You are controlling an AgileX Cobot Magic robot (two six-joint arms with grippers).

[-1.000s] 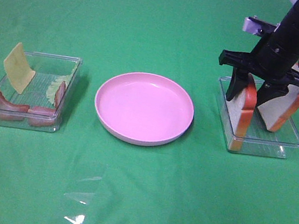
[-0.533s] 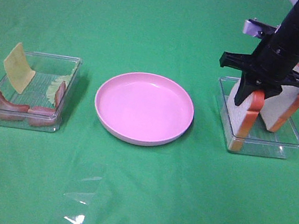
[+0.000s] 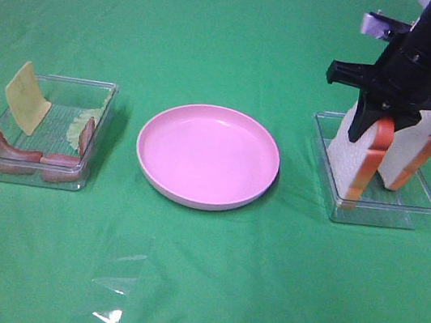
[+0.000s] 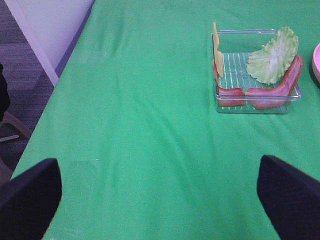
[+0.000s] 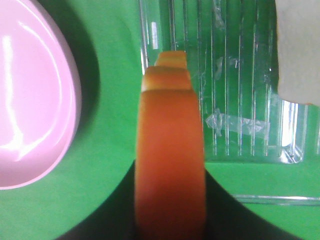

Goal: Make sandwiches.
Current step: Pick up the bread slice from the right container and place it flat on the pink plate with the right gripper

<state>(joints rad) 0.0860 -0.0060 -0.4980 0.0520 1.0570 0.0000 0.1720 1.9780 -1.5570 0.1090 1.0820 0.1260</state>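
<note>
Right pincer partly hidden, clamping bread slice.

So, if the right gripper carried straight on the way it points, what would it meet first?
The right gripper points down, shut on a bread slice, so the slice's lower edge would probably meet the tray floor first; the gap is unclear.

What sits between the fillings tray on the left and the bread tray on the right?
Only the round pink plate, on the green cloth, lies between the fillings tray and the bread tray; the exterior high view shows it.
</note>
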